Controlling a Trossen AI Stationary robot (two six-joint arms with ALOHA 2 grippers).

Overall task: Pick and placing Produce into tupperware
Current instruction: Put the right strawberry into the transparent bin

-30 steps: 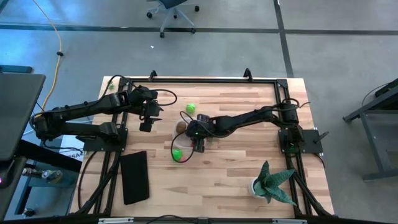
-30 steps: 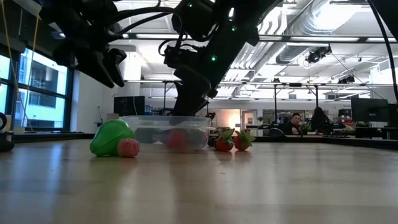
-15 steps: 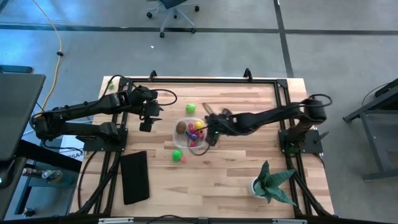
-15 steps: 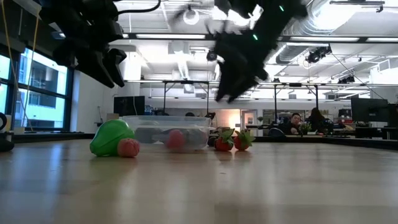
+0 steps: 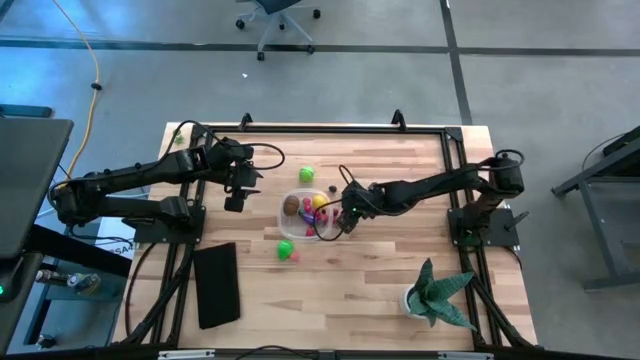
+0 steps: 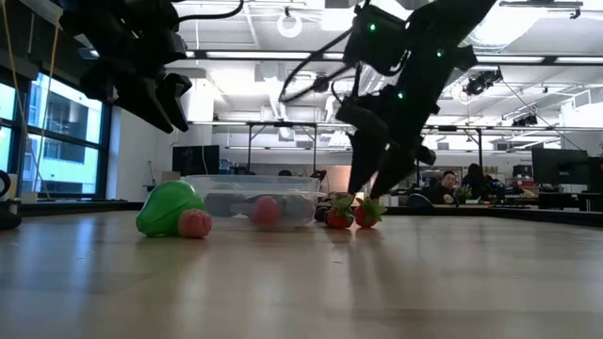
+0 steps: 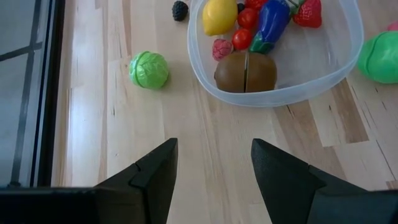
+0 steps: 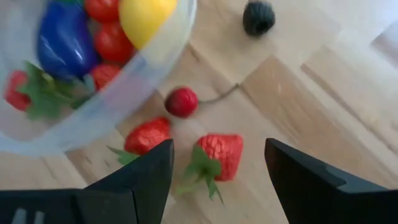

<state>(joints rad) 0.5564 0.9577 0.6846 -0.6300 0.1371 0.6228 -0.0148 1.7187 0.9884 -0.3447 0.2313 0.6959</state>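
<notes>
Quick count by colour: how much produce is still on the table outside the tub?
Green: 2, a cabbage and a round piece
Red: 3, two strawberries and a cherry
Dark: 1, a blackberry
Pink: 1, a small berry
Total: 7 outside the tub

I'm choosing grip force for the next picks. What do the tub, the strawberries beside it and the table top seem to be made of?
Tub: clear thin plastic, probably; the contents and wood show through its wall.
Strawberries: likely moulded plastic, matte red with stiff green leaves.
Table top: wood planks, pale smooth finish, with visible grain and seams.
</notes>
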